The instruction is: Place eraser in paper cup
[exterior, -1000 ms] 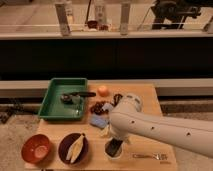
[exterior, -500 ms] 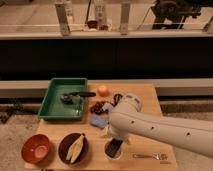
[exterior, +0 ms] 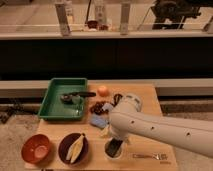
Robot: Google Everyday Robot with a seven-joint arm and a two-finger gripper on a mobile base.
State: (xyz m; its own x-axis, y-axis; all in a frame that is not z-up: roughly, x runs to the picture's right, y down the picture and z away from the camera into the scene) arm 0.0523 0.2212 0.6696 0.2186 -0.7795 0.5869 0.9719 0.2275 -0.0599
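Observation:
The small white paper cup [exterior: 113,151] stands on the wooden table [exterior: 145,95] near its front edge, right of the dark brown bowl [exterior: 62,148]. My white arm reaches in from the right. The dark gripper [exterior: 114,145] points down straight into the mouth of the cup and hides most of its inside. The eraser cannot be made out; it may be hidden by the gripper or inside the cup.
A green tray [exterior: 50,104] with dark items sits at the back left. An orange fruit [exterior: 102,90], a dark red cluster [exterior: 99,106] and a blue item [exterior: 98,120] lie mid-table. An orange-red bowl [exterior: 36,148] stands front left; the brown bowl holds a yellow peel [exterior: 76,146]. A fork [exterior: 150,156] lies front right.

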